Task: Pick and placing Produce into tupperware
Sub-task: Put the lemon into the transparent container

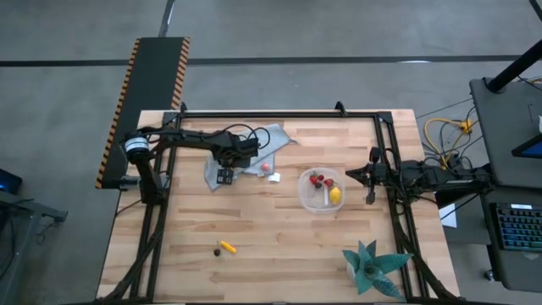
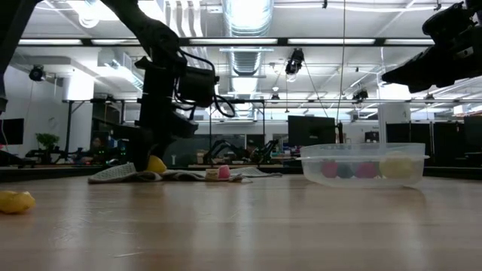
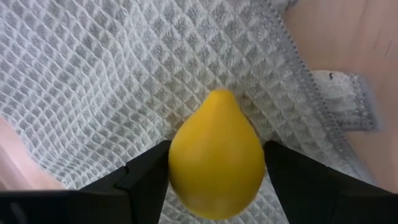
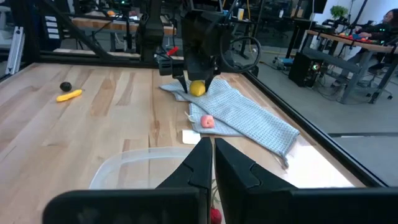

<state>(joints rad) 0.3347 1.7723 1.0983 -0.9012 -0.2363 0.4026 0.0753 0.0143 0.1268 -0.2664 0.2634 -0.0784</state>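
**Q.** What did the left gripper [image 3: 214, 171] have between its jaws, and how did they stand?

**A.** The jaws were part open around a yellow lemon [image 3: 216, 155], one finger on each flank, the fruit's pointed end projecting forward of the fingertips. Directly beyond the jaws lay the grey waffle-weave cloth [image 3: 124, 81]; the lemon appeared at or just above its surface.

**Q.** How would the lemon likely handle?

**A.** Judged as a small, light, rigid toy with a smooth rounded skin, it could slip out of the jaws if pinched off-centre. A grip across its widest part, as lined up, seemed the sound one.

**Q.** Where was the tupperware?

**A.** The clear tupperware [image 1: 306, 196] sat well to the side of the left jaws, already holding strawberries [image 1: 319, 180] and another lemon [image 1: 335, 195]. The right gripper [image 4: 214, 163] waited above its rim, fingers pressed together and empty. An orange-yellow stick [image 1: 228, 247] and a dark round bit [image 1: 217, 251] remained on the table [image 1: 279, 254].
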